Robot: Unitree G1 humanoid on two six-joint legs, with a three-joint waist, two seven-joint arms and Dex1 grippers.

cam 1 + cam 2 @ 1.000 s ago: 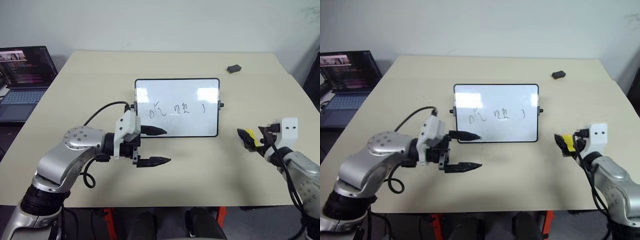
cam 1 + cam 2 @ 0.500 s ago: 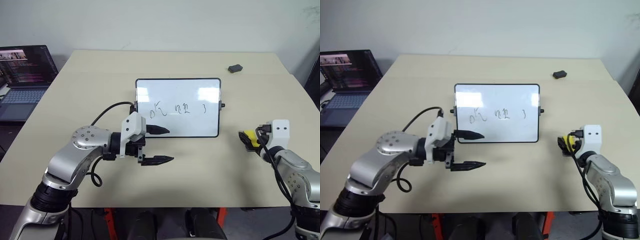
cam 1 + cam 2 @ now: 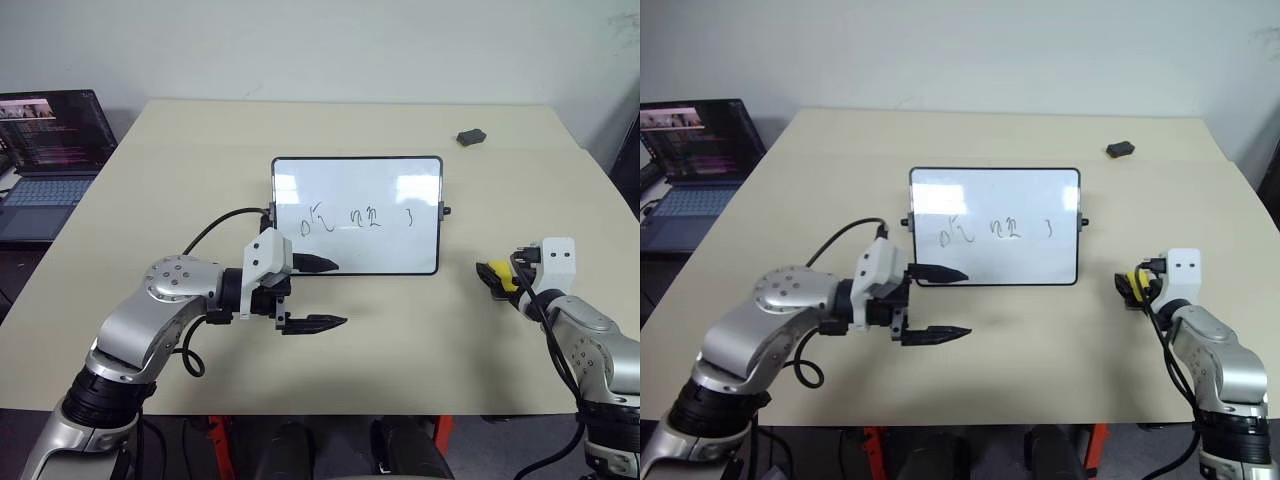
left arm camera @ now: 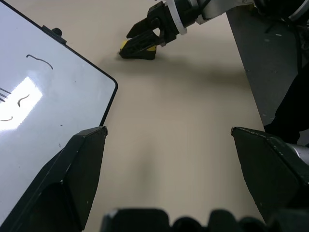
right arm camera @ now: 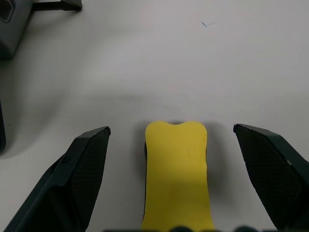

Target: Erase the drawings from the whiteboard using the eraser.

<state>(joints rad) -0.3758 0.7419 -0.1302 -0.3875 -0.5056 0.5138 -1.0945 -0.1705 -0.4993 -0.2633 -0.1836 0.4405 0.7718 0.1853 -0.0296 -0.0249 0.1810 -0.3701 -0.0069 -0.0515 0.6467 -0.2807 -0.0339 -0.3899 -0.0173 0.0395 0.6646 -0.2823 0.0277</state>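
The two head views look forward and down on the worktop (image 3: 400,340) from above its near edge, the whiteboard (image 3: 356,214) near centre in both. The left wrist view looks low past the whiteboard's corner toward the eraser (image 4: 138,50) beyond it. The right wrist view sits close over the eraser, facing toward the whiteboard

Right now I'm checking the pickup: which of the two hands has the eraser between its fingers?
The right hand: the yellow eraser lies on the table between its open fingers. The left hand hangs open by the whiteboard.
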